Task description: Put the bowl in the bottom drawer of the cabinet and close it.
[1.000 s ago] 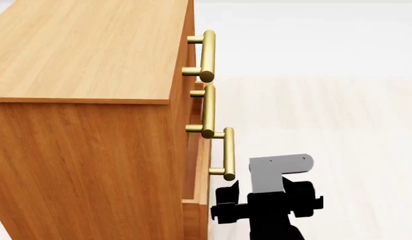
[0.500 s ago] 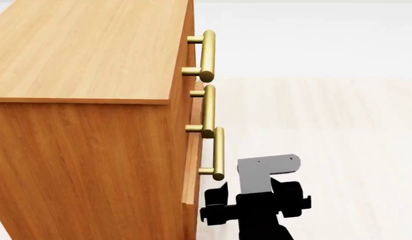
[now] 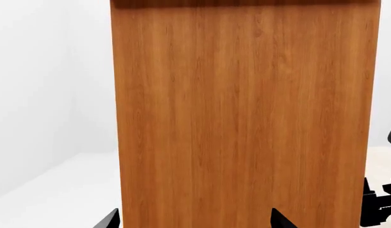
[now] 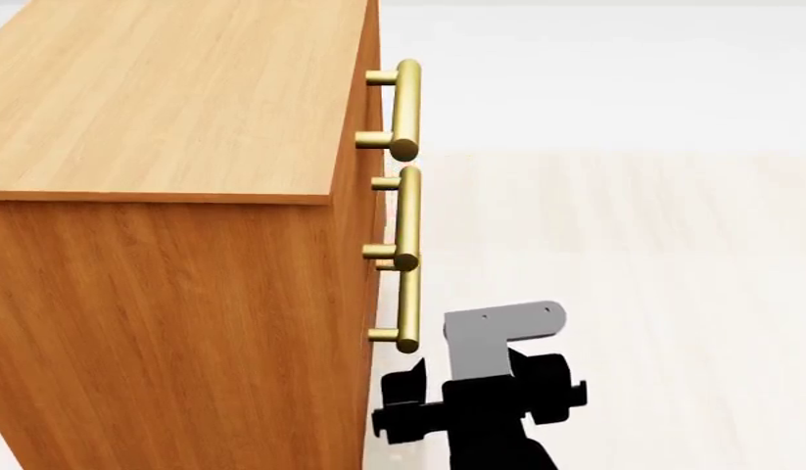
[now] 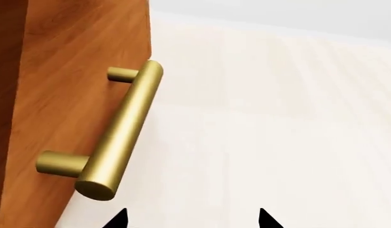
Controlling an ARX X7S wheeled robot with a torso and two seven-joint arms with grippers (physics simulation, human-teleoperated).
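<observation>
The head view showed the cabinet from above and to one side, its three brass handles stacked down the front edge. The bottom drawer sat flush with the two above, apparently shut, though only its edge was visible. The right gripper stood just beside that drawer, below its handle.

The right wrist view alone gave the handle close: a plain brass bar on two posts against orange-brown wood grain, with the two fingertips spread wide and holding nothing.

The left wrist view showed only the cabinet's bare side panel, the left gripper's tips set wide apart before it and empty.

The bowl appeared in no view.
</observation>
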